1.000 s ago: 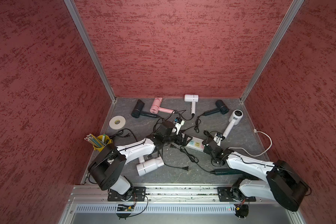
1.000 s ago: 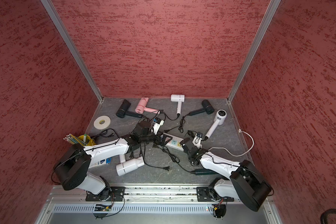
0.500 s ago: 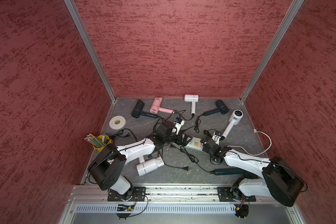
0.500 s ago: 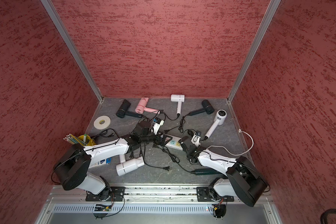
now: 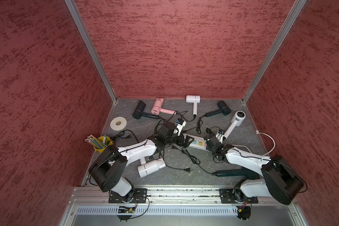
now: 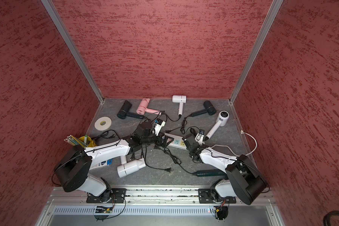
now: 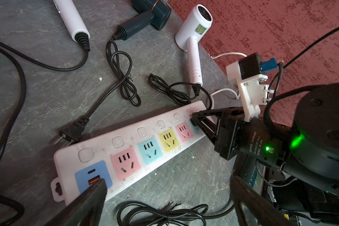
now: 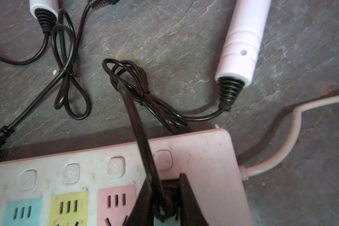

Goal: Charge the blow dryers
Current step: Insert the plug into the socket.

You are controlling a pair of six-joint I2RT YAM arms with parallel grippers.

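white blow dryer (image 5: 235, 122), handle toward power strip (image 5: 198, 142)

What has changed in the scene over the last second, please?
The right gripper moved forward to the strip and closed on a black plug at the socket by its cable end. The left gripper stayed open over the strip's other end, and the dryers did not move.

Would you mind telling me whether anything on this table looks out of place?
A black plug lies loose against the edge of the power strip, prongs bare, in no socket; the strip's white face is grimy. Nothing looks spilled or broken.
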